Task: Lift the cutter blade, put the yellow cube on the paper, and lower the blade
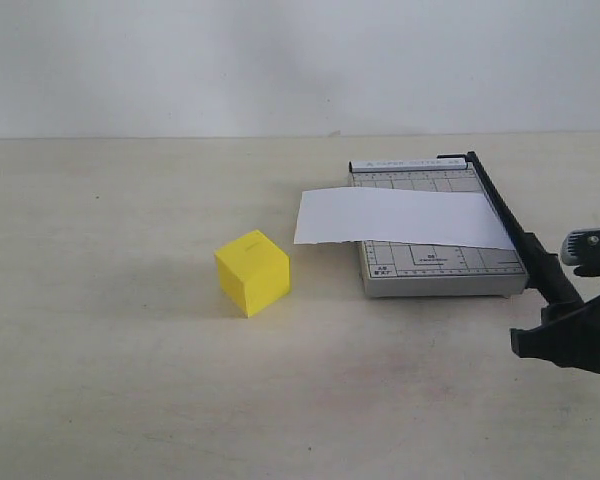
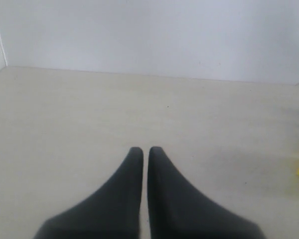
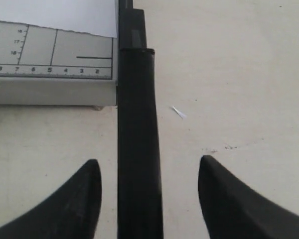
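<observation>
I am judging the cutter blade (image 1: pixel 518 232), lying flat along the right edge of the grey board (image 1: pixel 440 268), to be rigid and best taken at its thick rounded handle, which my right gripper (image 3: pixel 149 160) is straddling wide open, gripping nothing. The yellow cube (image 1: pixel 252 272) is sitting on the table (image 1: pixel 110 380) left of the board, looking light and firm for a grasp across opposite faces, while my left gripper (image 2: pixel 145 149) is hanging nearly closed and empty. The flimsy paper (image 1: pixel 400 217) is overhanging the board's left edge; nothing is blocking either approach.
</observation>
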`<state>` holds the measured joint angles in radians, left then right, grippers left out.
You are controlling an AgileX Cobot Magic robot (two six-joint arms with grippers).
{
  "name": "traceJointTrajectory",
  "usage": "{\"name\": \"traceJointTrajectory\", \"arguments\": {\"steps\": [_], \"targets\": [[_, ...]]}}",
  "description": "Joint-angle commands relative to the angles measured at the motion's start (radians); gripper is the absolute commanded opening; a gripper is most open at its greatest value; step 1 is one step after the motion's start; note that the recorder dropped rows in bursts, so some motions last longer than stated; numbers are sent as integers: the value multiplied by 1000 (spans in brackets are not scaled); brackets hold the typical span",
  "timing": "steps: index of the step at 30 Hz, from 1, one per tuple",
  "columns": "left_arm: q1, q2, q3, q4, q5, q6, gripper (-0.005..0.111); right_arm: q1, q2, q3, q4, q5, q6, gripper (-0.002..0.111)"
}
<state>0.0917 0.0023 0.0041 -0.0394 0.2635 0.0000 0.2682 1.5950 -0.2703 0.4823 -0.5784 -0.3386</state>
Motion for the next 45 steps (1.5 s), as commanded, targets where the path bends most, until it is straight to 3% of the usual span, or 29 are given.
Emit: {"name": "traceJointTrajectory", "arguments": {"steps": [1,9,20,45], "targets": [[-5,-2,-4,-49,7,-12,4,0,3,-3,5,10,-7,38],[-5,-2,-4,-49,27,-12,4,0,3,-3,5,27,-9,0],[-5,-2,-4,-49,27,-12,4,0,-9,-3,5,16,-34,0],[-5,-2,-4,-49,27,-12,4,0,-341,-3,5,-43,-128,0]]}}
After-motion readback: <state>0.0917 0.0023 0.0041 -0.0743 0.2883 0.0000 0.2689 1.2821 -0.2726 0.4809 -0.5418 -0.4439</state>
